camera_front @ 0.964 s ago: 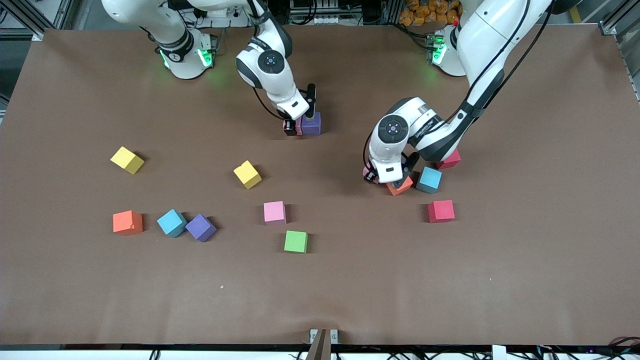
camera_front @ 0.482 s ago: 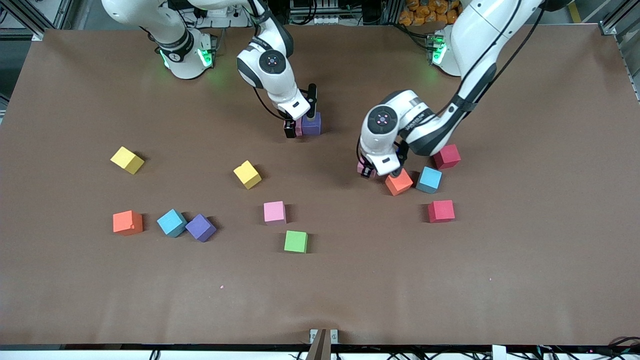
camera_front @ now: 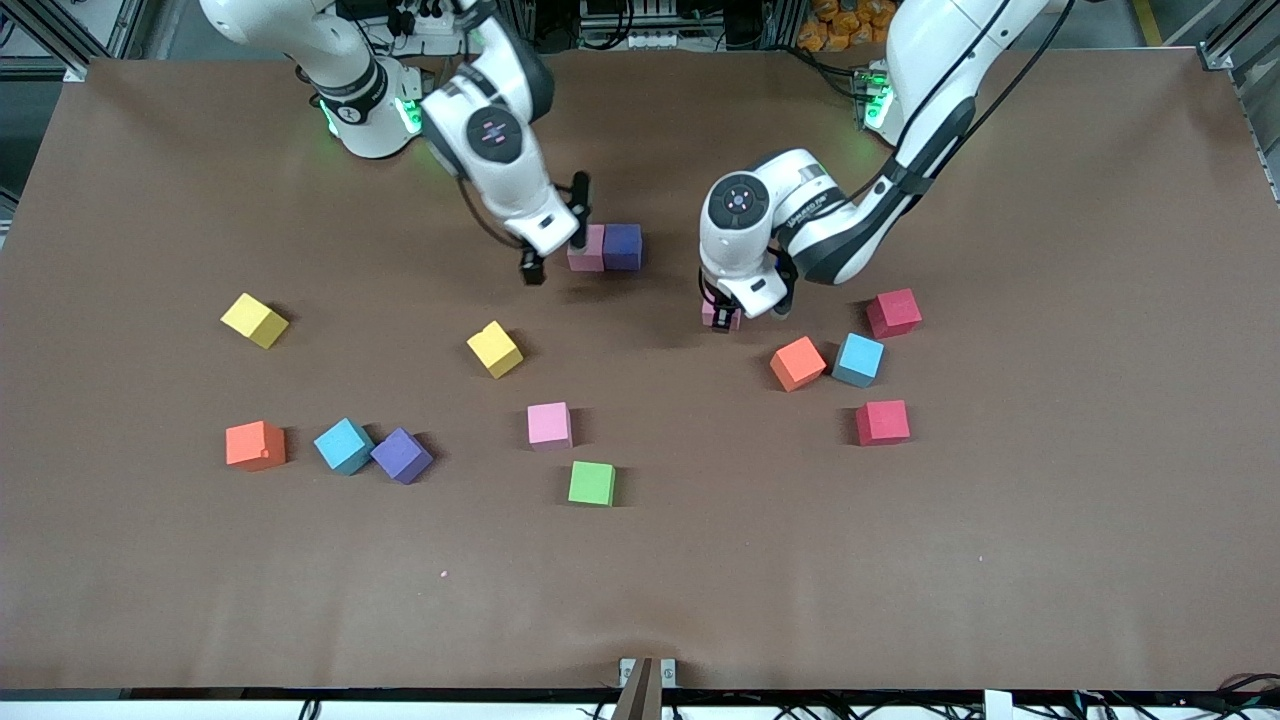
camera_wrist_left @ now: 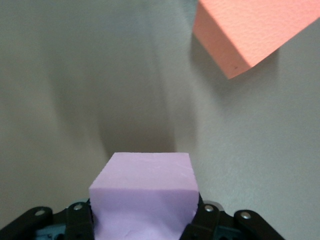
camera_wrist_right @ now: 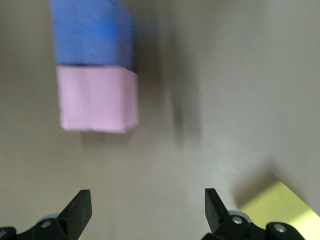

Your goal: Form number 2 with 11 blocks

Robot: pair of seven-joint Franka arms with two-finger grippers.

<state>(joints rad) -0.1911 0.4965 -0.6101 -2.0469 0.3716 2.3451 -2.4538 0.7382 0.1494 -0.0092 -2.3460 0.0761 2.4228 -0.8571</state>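
Note:
My left gripper [camera_front: 722, 314] is shut on a pink cube [camera_wrist_left: 142, 195] and holds it just above the table, between an orange cube [camera_front: 797, 363] and a touching pair: a pink cube [camera_front: 587, 248] and a purple cube [camera_front: 622, 246]. My right gripper [camera_front: 555, 242] is open and empty beside that pair, toward the right arm's end. The right wrist view shows the pair's purple cube [camera_wrist_right: 92, 32] and pink cube [camera_wrist_right: 97, 97], apart from the fingers. No digit shape stands on the table.
Loose cubes: red [camera_front: 893, 312], red [camera_front: 882, 422], light blue [camera_front: 859, 360], pink [camera_front: 549, 424], green [camera_front: 591, 483], yellow [camera_front: 494, 349], yellow [camera_front: 254, 320], orange [camera_front: 255, 445], orange, light blue [camera_front: 343, 446], purple [camera_front: 402, 455].
My right gripper has let go of the pink cube beside the purple one and drawn off toward the right arm's end. My left gripper has carried its pink cube away from an orange cube, toward the pair.

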